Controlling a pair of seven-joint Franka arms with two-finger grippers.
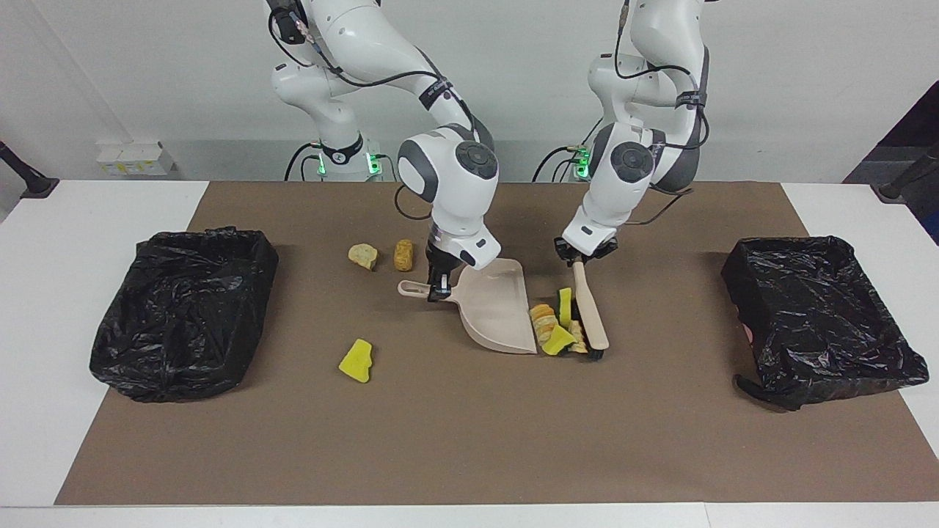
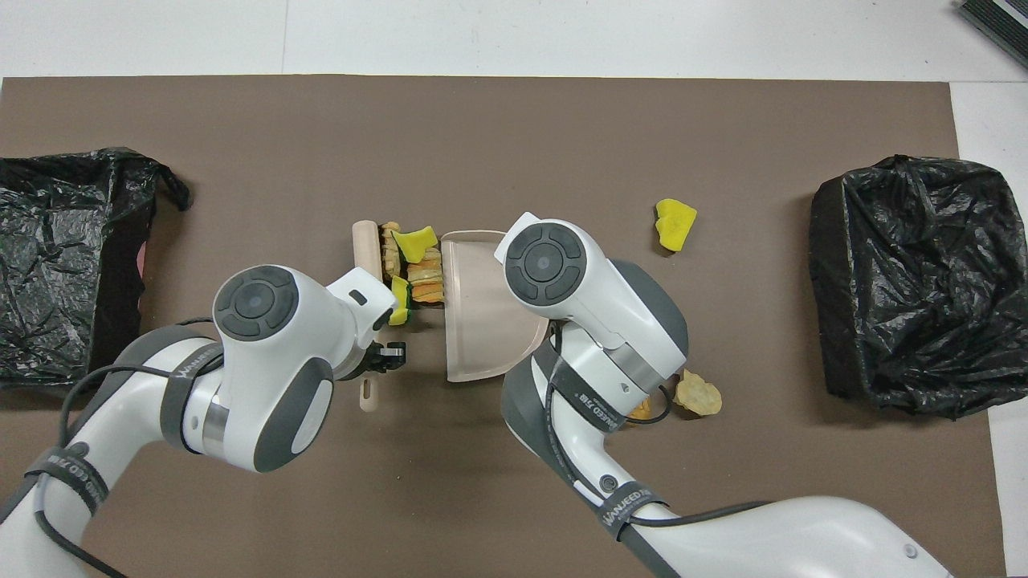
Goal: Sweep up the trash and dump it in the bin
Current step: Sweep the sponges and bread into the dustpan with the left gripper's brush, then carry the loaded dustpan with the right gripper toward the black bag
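My right gripper (image 1: 439,288) is shut on the handle of the beige dustpan (image 1: 499,308), which lies flat on the brown mat; the pan also shows in the overhead view (image 2: 478,321). My left gripper (image 1: 584,255) is shut on the handle of the beige brush (image 1: 591,312), whose head (image 2: 365,241) rests on the mat. A pile of trash (image 1: 557,326), yellow sponge chunks and tan lumps, sits pressed between brush and dustpan mouth (image 2: 414,261). A loose yellow sponge chunk (image 1: 356,361) lies toward the right arm's end. Two tan lumps (image 1: 363,255) (image 1: 403,254) lie nearer to the robots.
A bin lined with a black bag (image 1: 183,312) stands at the right arm's end of the mat, another black-lined bin (image 1: 818,319) at the left arm's end. The brown mat (image 1: 469,440) covers the white table. The right arm hides its gripper in the overhead view.
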